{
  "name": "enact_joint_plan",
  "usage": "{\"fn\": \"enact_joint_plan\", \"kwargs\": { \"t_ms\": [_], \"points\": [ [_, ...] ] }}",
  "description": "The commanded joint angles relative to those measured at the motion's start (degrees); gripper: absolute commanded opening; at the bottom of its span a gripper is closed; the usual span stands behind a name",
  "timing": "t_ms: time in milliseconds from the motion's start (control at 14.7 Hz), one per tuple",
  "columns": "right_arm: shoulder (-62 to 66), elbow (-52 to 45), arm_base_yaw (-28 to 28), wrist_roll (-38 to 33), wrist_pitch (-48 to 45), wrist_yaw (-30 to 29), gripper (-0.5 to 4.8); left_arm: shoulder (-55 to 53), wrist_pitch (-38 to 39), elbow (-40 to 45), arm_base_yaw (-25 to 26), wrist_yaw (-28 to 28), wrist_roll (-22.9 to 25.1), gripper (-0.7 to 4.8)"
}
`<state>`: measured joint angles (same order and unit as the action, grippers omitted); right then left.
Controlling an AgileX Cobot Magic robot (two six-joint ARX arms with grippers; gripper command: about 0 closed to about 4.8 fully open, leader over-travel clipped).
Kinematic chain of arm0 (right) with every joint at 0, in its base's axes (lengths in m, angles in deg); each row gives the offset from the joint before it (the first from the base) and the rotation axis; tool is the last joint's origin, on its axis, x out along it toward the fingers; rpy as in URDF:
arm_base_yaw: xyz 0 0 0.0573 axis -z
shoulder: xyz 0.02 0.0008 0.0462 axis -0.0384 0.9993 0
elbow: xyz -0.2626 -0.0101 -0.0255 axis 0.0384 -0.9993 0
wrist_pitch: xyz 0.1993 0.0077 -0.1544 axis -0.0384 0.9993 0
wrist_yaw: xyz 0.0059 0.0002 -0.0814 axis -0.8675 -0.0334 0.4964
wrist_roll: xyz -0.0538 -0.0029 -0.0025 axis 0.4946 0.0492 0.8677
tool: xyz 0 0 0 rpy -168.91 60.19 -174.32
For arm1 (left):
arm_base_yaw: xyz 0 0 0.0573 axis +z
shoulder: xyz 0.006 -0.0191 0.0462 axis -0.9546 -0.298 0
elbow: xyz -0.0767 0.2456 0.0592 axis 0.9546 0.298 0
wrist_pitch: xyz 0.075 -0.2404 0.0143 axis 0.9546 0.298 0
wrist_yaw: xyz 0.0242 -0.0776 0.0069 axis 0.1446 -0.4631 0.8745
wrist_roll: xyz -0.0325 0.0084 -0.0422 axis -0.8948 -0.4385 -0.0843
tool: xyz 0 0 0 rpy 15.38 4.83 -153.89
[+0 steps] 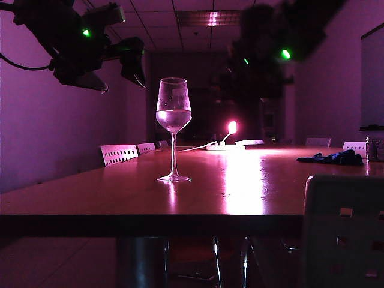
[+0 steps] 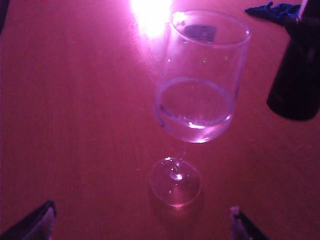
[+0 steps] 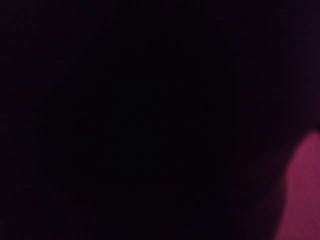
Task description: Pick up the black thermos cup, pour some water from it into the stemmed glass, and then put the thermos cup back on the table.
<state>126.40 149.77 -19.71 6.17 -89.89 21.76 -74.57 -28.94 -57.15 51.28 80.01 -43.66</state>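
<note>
Stemmed glass (image 2: 197,107) ahead of wide left claw (image 2: 142,222); black thermos cup (image 2: 296,70) gripped in raised right claw (image 1: 264,54).

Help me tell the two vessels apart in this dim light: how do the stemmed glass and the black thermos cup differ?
The stemmed glass is clear, showing water inside; the black thermos cup is opaque and dark. The glass stands on the table on a thin stem and round foot; the thermos hangs in the air beside it, straight-sided. Both are tall drinking vessels.

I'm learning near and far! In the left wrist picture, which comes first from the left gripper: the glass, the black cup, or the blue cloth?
1. Stemmed glass, just ahead of the open left gripper.
2. Black thermos cup, off to one side, lifted.
3. Blue cloth, far behind.
</note>
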Motion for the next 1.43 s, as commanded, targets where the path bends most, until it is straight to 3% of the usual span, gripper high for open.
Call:
{"fn": "enact_joint_plan", "kwargs": {
  "t_ms": [68,409,749,1430],
  "points": [
    [-1.05,-5.07,1.84,-1.38,-10.21,-4.13,0.81,0.35,-0.48,-0.24,-0.07,-0.15,-0.13,4.79],
    [-1.05,-17.62,6.03,-3.06,-25.49,-10.69,0.81,0.35,-0.5,-0.24,-0.07,0.0,0.31,4.79],
    [-0.68,-19.98,6.69,1.95,-26.01,-18.4,0.81,0.35,-0.81,-0.24,-0.09,0.0,0.31,4.79],
    [3.32,-20.26,6.73,-0.04,-25.03,-21.05,0.81,0.35,-0.72,-0.22,-0.07,0.0,1.36,4.79]
  ]
}}
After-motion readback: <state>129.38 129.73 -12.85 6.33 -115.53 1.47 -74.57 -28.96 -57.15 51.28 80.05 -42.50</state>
